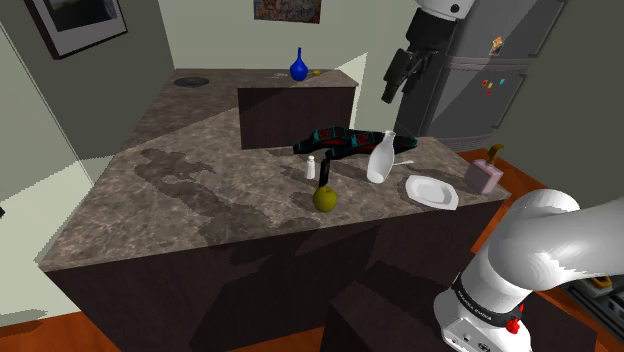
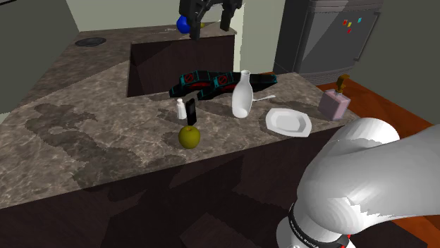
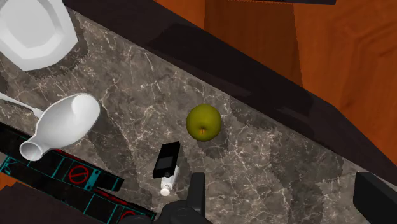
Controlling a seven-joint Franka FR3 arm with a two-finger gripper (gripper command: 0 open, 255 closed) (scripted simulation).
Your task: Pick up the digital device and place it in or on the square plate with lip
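The gripper (image 1: pixel 398 80) hangs high over the counter (image 1: pixel 200 200), above and to the shoulder view's right of the white bottle (image 1: pixel 380 158); in the wrist view its two black fingers (image 3: pixel 197 191) stand wide apart with only stone between them, so it holds and touches nothing. To the shoulder view's left of the bottle a broad stretch of mottled stone runs bare to the counter's far edge; next comes a small white shaker (image 1: pixel 311 167); just beside it stands the digital device (image 1: pixel 324 172), a slim black slab, upright, near the bottle but apart from it; in front of the device a yellow-green apple (image 1: pixel 325 198) sits close to the front edge, past which the wrist view shows an orange floor (image 3: pixel 318 57). Behind the bottle lies a long black object with teal and red markings (image 1: pixel 335 140); what it is I cannot tell, nor whether it touches the bottle. A white spoon (image 1: pixel 402 160) lies just right of the bottle; further right sits the square plate with lip (image 1: pixel 432 190), white, near the front edge; a pinkish block (image 1: pixel 482 175) stands beyond it by the counter's end. In the second exterior view the gripper covers part of a blue vase (image 2: pixel 183 25).
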